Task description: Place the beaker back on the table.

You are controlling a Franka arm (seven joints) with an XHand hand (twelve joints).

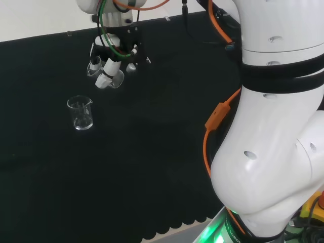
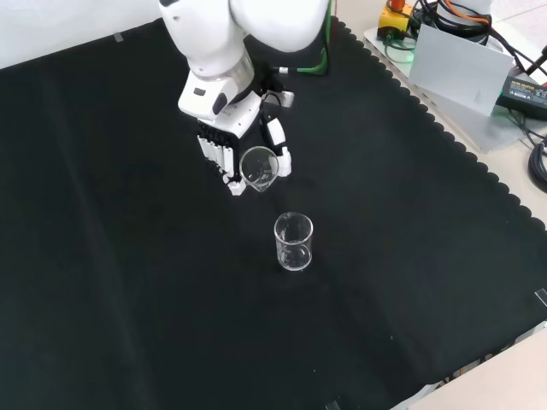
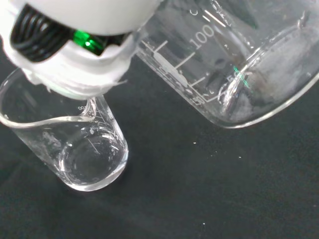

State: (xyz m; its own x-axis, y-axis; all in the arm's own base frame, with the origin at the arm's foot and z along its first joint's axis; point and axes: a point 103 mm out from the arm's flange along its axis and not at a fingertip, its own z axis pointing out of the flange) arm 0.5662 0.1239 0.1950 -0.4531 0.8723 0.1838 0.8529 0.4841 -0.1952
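Observation:
My hand (image 1: 109,63) hangs above the black cloth, fingers and thumb curled round a clear glass beaker (image 1: 115,78). In the front view the held beaker (image 2: 258,166) is tilted, its mouth turned toward the camera, between the fingers (image 2: 218,158) and the thumb (image 2: 278,145). The wrist view shows the held beaker (image 3: 234,69) close up with printed graduations, lifted off the cloth. A second clear beaker (image 1: 81,112) stands upright on the cloth, apart from the hand; in the front view this beaker (image 2: 293,243) sits just nearer the camera than the hand. In the wrist view the standing beaker (image 3: 75,149) looks empty.
The black cloth (image 2: 128,282) spreads wide around both beakers. The arm's white links (image 1: 273,126) stand at the right of the head view. A grey box and cables (image 2: 461,60) lie off the cloth's scalloped edge at the front view's upper right.

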